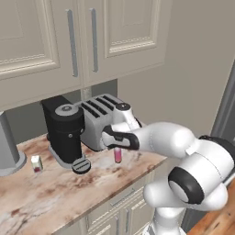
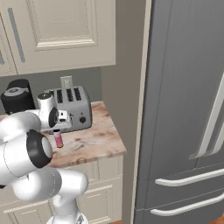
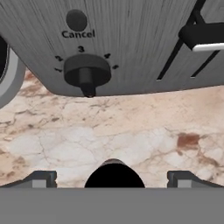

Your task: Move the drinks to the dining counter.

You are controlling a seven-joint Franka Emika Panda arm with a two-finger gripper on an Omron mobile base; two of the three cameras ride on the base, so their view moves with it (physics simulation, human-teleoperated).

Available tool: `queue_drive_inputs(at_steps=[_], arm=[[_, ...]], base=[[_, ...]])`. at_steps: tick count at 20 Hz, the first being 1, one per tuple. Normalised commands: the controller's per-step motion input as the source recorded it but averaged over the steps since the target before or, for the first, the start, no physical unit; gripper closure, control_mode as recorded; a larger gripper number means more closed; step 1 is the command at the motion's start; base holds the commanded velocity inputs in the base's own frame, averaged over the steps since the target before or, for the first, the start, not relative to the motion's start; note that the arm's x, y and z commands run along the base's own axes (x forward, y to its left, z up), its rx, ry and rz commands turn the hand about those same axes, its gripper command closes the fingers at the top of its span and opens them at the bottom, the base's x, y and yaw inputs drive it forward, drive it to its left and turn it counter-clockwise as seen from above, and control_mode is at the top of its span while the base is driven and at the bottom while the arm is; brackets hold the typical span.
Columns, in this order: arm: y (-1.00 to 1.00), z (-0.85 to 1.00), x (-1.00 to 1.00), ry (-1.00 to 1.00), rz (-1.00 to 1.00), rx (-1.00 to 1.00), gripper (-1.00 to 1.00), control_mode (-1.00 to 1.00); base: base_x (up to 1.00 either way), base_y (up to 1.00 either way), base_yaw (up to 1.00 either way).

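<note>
The gripper [image 3: 112,177] is hovering straight over the pink bottle [image 1: 118,154], its fingers [image 3: 41,178] spread wide at either side of the dark cap [image 3: 114,174] and not touching it. The bottle is standing upright on the marbled counter [image 1: 69,188], just at 6 o'clock of the toaster [image 1: 98,120]. The whitish bottle [image 1: 36,164] is sitting well apart, toward 9 o'clock, beyond the black coffee machine [image 1: 65,131]

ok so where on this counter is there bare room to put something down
The widest bare patch on the counter is the front, ahead of the coffee maker and small carton. Another lies right of the pink bottle, before the toaster. The back is crowded, and the gripper hangs over the bottle.
</note>
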Motion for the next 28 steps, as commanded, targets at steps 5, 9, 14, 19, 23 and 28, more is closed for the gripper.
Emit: queue_drive_inputs(at_steps=[5, 9, 14, 19, 23, 28], arm=[[0.00, -0.46, -0.10, 0.03, 0.00, 0.04, 1.00, -1.00], [-0.03, -0.39, -0.13, 0.01, 0.00, 0.05, 1.00, -1.00], [-0.23, -0.42, -0.28, 0.03, 0.00, 0.06, 1.00, -1.00], [-0.34, -0.28, -0.58, 0.00, 0.00, 0.05, 1.00, -1.00], [-0.38, -0.01, -0.79, -0.14, 0.00, 0.08, 1.00, -1.00], [-0.36, 0.41, -0.69, -0.25, 0.00, 0.13, 1.00, -1.00]], base=[[0.00, 0.00, 0.00], [0.00, 0.00, 0.00], [0.00, 0.00, 0.00], [0.00, 0.00, 0.00], [0.00, 0.00, 0.00], [0.00, 0.00, 0.00]])
